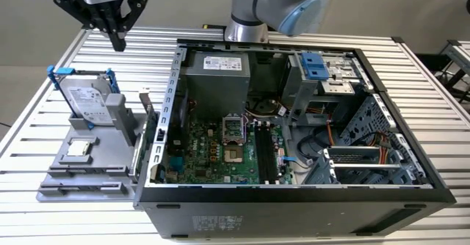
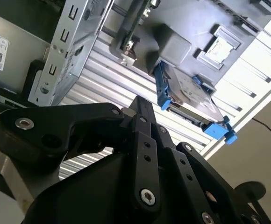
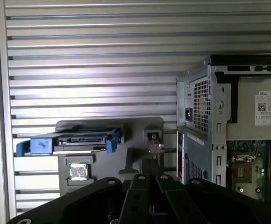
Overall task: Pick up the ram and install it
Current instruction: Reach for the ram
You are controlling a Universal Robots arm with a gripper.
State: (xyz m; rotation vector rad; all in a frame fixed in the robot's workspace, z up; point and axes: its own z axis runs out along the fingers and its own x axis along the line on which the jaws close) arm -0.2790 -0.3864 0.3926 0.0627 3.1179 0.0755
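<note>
My gripper [image 1: 118,44] hangs shut and holding nothing, high over the table's far corner at the exterior view's left. It is above and behind the grey holder [image 1: 74,173]. An expansion card stands on edge at the holder's side nearest the computer case. I see it only as a thin dark green strip. The same card shows in the second wrist view, past the fingertips [image 2: 142,107]. The black memory slots [image 1: 263,154] lie on the motherboard inside the open case.
The open computer case [image 1: 294,192] takes up the table's middle. On the holder stand a silver hard drive in a blue frame [image 1: 92,104] and a small square processor chip [image 1: 79,147]. The arm's base [image 1: 246,30] rises behind the case. Bare slatted table [image 3: 103,60] lies beyond the holder.
</note>
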